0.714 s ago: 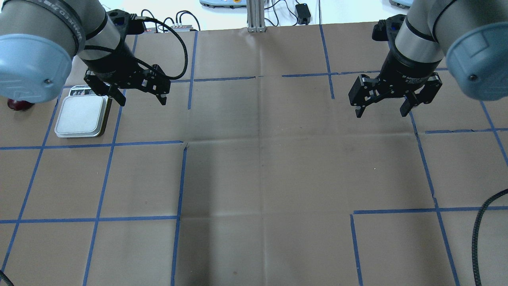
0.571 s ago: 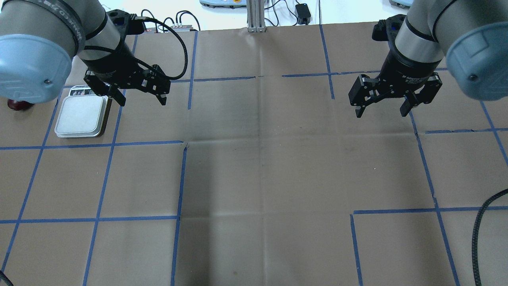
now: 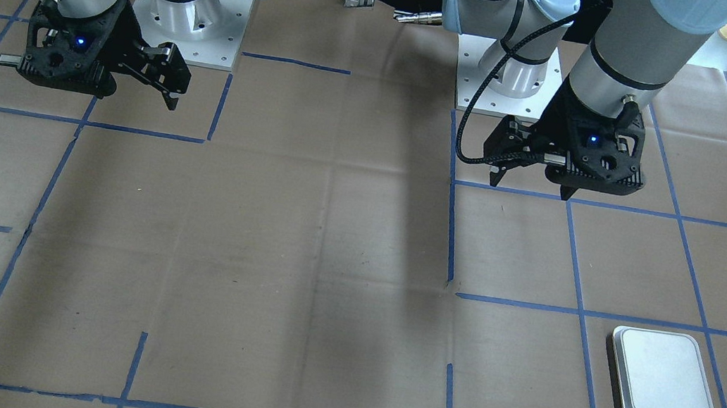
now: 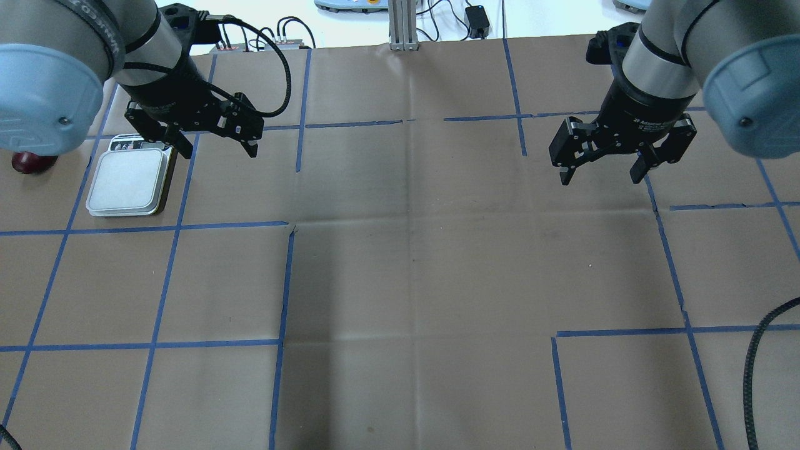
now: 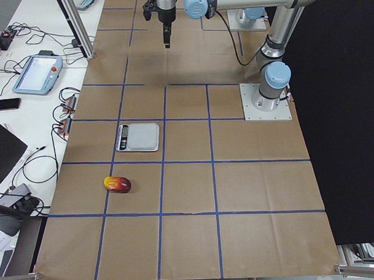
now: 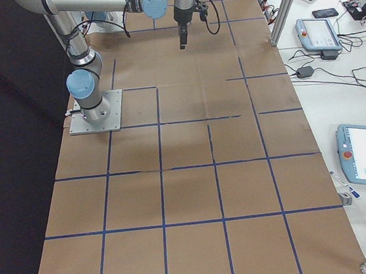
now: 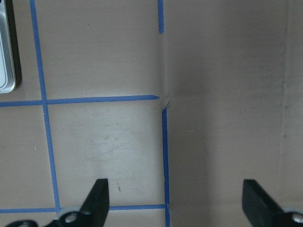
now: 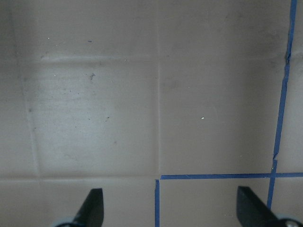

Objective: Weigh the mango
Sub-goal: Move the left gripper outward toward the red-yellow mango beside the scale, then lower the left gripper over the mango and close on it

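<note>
The mango (image 5: pixel 117 184), dark red fading to yellow, lies on the paper-covered table near its left end. In the overhead view only its red end (image 4: pixel 28 162) shows beside my left arm's elbow. The silver kitchen scale (image 4: pixel 128 182) stands empty right of it; it also shows in the front view (image 3: pixel 663 378). My left gripper (image 4: pixel 219 152) is open and empty, held above the table just right of the scale's far corner, well away from the mango. My right gripper (image 4: pixel 600 180) is open and empty above the far right of the table.
Blue tape lines divide the brown paper into squares (image 4: pixel 287 281). The left wrist view shows the scale's edge (image 7: pixel 5 47) at its left border and bare paper between the fingers. Cables and a power brick (image 4: pixel 478 19) lie beyond the far edge.
My left gripper has shifted slightly left and toward the far edge, still open. The right arm has not moved.
</note>
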Tool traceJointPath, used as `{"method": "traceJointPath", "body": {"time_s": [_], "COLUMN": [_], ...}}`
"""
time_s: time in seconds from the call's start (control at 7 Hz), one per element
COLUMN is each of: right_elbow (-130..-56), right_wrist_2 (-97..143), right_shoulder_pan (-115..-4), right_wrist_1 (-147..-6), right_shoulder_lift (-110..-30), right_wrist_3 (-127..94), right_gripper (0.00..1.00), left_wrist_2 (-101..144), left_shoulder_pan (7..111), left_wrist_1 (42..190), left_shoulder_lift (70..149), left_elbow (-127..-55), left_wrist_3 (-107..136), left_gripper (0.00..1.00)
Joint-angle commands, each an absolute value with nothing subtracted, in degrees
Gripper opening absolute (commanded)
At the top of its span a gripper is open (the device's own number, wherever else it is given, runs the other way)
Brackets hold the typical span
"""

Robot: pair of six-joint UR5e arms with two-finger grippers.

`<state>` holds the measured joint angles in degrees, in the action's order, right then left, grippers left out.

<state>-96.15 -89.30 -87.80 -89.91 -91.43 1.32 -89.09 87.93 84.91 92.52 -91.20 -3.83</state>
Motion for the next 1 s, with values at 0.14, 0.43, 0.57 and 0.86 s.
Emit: {"method": "traceJointPath", "body": {"time_s": [0.14, 0.43, 0.57, 0.86], "right_elbow": [-96.2, -96.2, -96.2, -96.2], "right_wrist_2": [-89.3, -89.3, -89.3, -89.3], "right_shoulder_pan": [-87.8, -87.8, -87.8, -87.8], "right_wrist_1": [-89.9, -89.9, -89.9, -89.9], "right_shoulder_lift": [-91.4, -91.4, -91.4, -91.4], "right_wrist_3": [1.3, 1.3, 1.3, 1.3], "right_gripper": [1.0, 1.0, 1.0, 1.0], "left_wrist_2": [-88.4, -88.8, -89.1, -88.6], "left_shoulder_pan": [75.0, 63.7, 58.9, 52.8], "left_wrist_1": [84.8, 82.6, 80.8, 80.0], "left_shoulder_lift": [94.9, 103.5, 110.9, 127.1], "left_elbow": [-89.0, -82.5, -76.1, -58.2], "left_wrist_3": [-15.1, -31.5, -37.8, -46.3], "left_gripper": [1.0, 1.0, 1.0, 1.0]}}
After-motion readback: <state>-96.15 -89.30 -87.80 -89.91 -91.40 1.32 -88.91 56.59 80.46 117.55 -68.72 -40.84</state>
